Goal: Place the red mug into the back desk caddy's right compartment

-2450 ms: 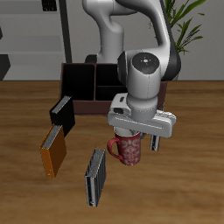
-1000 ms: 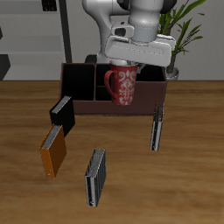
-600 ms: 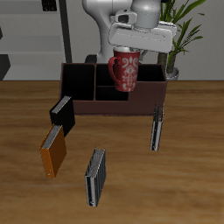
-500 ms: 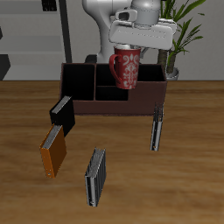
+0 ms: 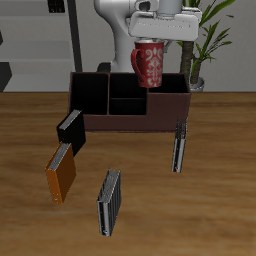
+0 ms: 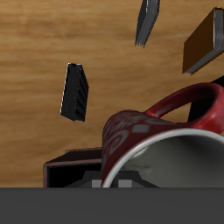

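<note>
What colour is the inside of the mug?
Light grey; the red mug shows its inside best in the wrist view.

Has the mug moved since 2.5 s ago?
Yes. The mug, held by the gripper, went from the table up over the caddy.

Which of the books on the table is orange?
The orange book, nearer the table's front edge than the small black book; the other three books are black or dark grey.

It looked like a home office: below my jaws stood a wide dark brown compartmented desk caddy (image 5: 128,100) on a wooden table (image 5: 215,190), books lay scattered ahead, and a green potted plant (image 5: 205,35) rose just behind.
</note>
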